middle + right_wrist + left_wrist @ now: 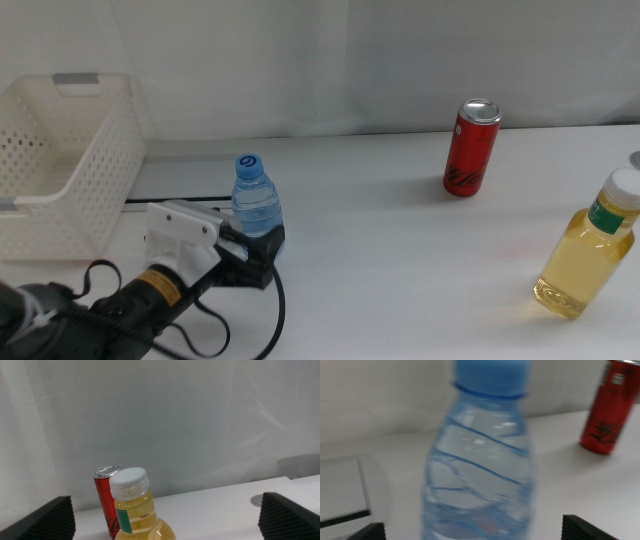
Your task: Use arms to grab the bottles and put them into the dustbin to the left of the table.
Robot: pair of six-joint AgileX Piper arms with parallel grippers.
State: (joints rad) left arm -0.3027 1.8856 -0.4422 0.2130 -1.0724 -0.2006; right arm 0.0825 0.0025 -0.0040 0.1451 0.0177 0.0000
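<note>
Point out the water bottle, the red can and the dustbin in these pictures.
water bottle (256, 203), middle view, on its clear body below the blue cap.
red can (471, 150), middle view, on its red side wall.
dustbin (98, 160), middle view, on its perforated white wall.

dustbin (60, 160) far left | water bottle (256, 200) right of it | can (472, 147) behind yellow-liquid bottle (590, 250)

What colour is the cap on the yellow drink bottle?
White; the cap on the yellow bottle shows best in the right wrist view.
</note>
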